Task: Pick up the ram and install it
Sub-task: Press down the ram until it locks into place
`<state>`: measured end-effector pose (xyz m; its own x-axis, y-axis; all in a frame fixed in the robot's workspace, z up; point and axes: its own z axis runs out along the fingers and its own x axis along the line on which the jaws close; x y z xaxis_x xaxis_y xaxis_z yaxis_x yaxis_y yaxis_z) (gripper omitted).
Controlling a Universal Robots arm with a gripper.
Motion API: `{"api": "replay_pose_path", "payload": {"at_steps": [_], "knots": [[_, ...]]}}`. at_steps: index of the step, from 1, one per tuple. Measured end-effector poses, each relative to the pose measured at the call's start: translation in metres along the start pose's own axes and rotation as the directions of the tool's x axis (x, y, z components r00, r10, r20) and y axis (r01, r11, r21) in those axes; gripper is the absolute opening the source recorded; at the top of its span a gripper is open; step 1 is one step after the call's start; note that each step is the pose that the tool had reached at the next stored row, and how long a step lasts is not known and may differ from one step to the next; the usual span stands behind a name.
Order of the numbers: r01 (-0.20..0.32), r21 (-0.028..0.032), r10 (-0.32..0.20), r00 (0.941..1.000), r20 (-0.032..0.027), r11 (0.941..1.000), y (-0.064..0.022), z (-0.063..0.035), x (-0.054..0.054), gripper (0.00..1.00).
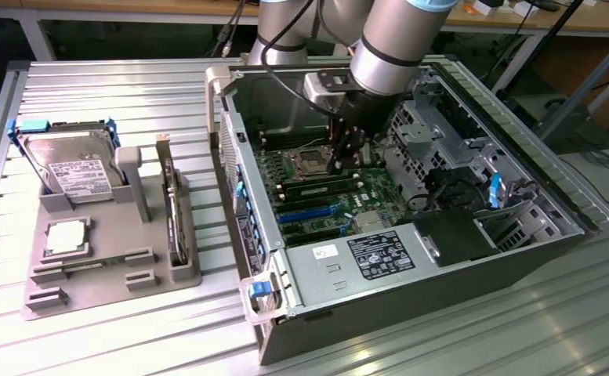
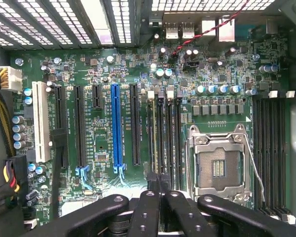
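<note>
Now the pincer (image 1: 335,166), fingers together, is hanging inside the open computer case (image 1: 419,301).
Its tips are sitting just above the ram (image 1: 309,189) in its slot.

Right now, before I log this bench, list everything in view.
computer case: 1, black, open, exterior view's right
motherboard: 1, green, inside the case
processor socket: 1, silver, on the motherboard
holder: 1, grey, exterior view's left
hard drive: 1, silver, white label, in the holder
processor chip: 1, silver, in the holder
ram: 2, dark, one in a motherboard slot, one on edge in the holder
table: 1, slatted metal, under everything
arm: 1, grey, reaching into the case
gripper: 1, black, shut, above the memory slots
</note>
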<state>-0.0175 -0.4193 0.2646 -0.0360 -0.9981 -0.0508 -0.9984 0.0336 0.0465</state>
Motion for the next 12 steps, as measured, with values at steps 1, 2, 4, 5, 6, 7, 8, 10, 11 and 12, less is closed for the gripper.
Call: {"api": "replay_pose_path", "payload": {"at_steps": [1,2,4,5,6,7,8,10,11,12], "knots": [[0.002,0.0000,-0.002,1.0000,0.0011,1.0000,-0.0045,-0.0001,0.000,0.10],[0.004,-0.0002,-0.004,1.0000,0.0011,1.0000,-0.0082,0.0000,0.000,0.10],[0.009,-0.0005,-0.009,1.0000,-0.0020,1.0000,-0.0159,0.0033,0.000,0.10],[0.012,-0.0005,-0.012,0.9999,-0.0056,0.9999,-0.0226,0.0065,0.000,0.10],[0.017,-0.0006,-0.017,0.9998,-0.0132,0.9999,-0.0322,0.0110,-0.001,0.10],[0.023,-0.0008,-0.023,0.9995,-0.0228,0.9997,-0.0400,0.0152,-0.001,0.10],[0.023,-0.0008,-0.023,0.9993,-0.0312,0.9997,-0.0401,0.0159,-0.001,0.10],[0.022,-0.0006,-0.022,0.9993,-0.0313,0.9998,-0.0400,0.0164,-0.004,0.10],[0.021,-0.0004,-0.021,0.9993,-0.0314,0.9998,-0.0402,0.0167,-0.007,0.10],[0.021,-0.0004,-0.021,0.9993,-0.0315,0.9998,-0.0403,0.0182,-0.007,0.10]]}}
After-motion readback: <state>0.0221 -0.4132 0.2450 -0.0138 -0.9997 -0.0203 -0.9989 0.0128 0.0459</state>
